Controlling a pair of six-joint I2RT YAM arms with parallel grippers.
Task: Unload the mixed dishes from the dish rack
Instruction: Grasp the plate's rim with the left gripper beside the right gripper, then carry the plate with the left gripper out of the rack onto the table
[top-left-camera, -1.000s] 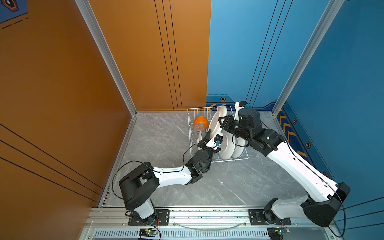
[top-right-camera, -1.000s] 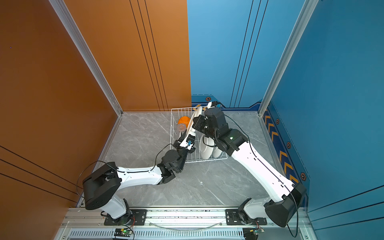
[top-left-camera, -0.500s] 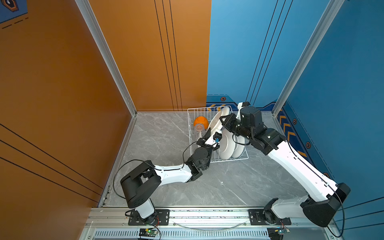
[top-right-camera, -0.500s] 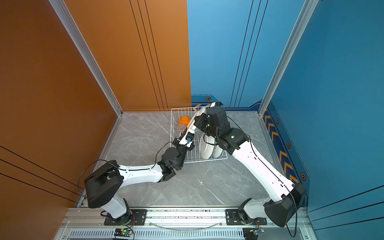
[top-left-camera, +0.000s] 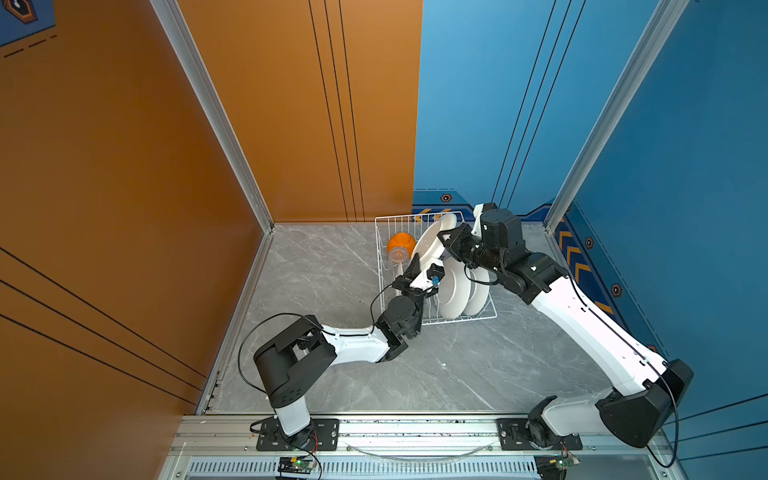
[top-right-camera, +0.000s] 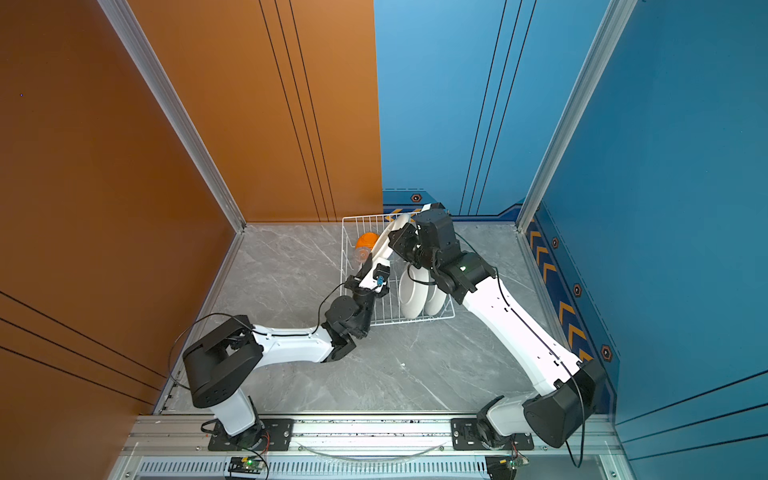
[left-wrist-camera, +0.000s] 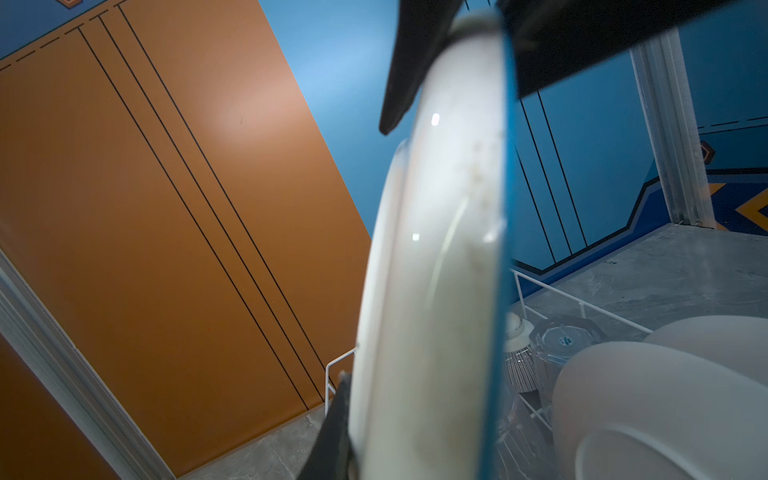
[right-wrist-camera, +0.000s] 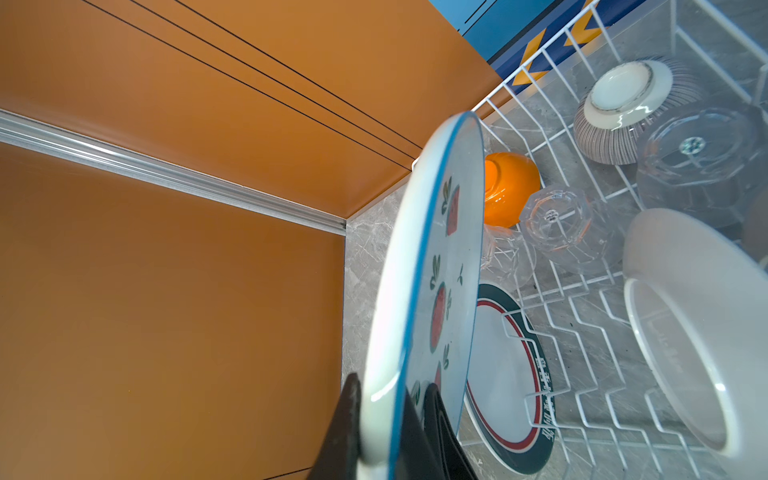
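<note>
**Above the rack: one plate between two claws**

At the far edge of the tabletop (top-left-camera: 332, 274), a little toward its right side, stands the white wire dish rack (top-left-camera: 469, 319). Over it, on edge and tilted, hangs a blue-rimmed plate (top-left-camera: 428, 247) with a red-and-green fruit pattern on its face. The right claw (top-left-camera: 446, 240) has the end nearer the far edge. In the right wrist view its two dark fingers (right-wrist-camera: 343, 436) press on the back and the face of the rim, clamped on the plate. The left claw (top-left-camera: 417, 266) is at the opposite end, nearer the front edge, with the rim between its fingers. In the left wrist view one finger (left-wrist-camera: 334, 428) lies against the plate's white back. The other is in view too, and this claw grips the rim.

Inside the rack, toward the tabletop's left edge, an orange bowl (top-left-camera: 401, 242) lies with a clear glass (top-left-camera: 397, 255) just beside it. Toward the right edge two white plates (top-left-camera: 455, 293) stand upright between the prongs. The right wrist view also shows a striped bowl (right-wrist-camera: 619, 108) with its foot toward the camera and a second glass (right-wrist-camera: 698, 153) next to it. A plate with a dark teal and red rim (right-wrist-camera: 505, 365) sits low in the rack, beneath the blue-rimmed one.
</note>
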